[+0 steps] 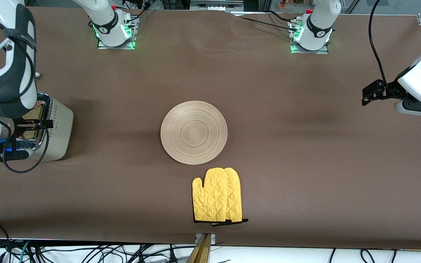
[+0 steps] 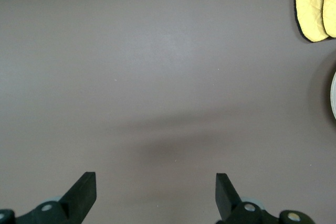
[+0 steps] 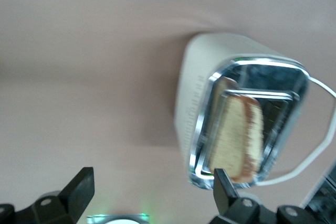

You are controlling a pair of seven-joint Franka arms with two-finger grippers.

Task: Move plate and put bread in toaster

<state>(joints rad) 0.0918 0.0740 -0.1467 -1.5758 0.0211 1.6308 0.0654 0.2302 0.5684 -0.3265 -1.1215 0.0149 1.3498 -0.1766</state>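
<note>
The light-brown bread slice (image 3: 237,140) stands in the cream-beige chrome-topped toaster (image 3: 210,77), apparently in one slot. Right gripper (image 3: 152,195) hovers above, fingers released; left gripper (image 2: 155,195), also released, waits over bare brown tabletop (image 1: 305,164).

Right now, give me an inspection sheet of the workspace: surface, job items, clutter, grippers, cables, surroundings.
Surface: brown table, no spills seen.
Plate: plate flat at mid-table, nothing on it.
Bread: bread sits in a slot of the toaster.
Toaster: toaster upright at the right arm's end.
Clutter: yellow oven mitt, nearer the front camera than the plate, just apart from it.
Grippers: right gripper open above the toaster, empty; left gripper open over bare table at the left arm's end, waiting.
Cables: white cord loops beside the toaster.
Surroundings: loose cables along the table's near edge.
</note>
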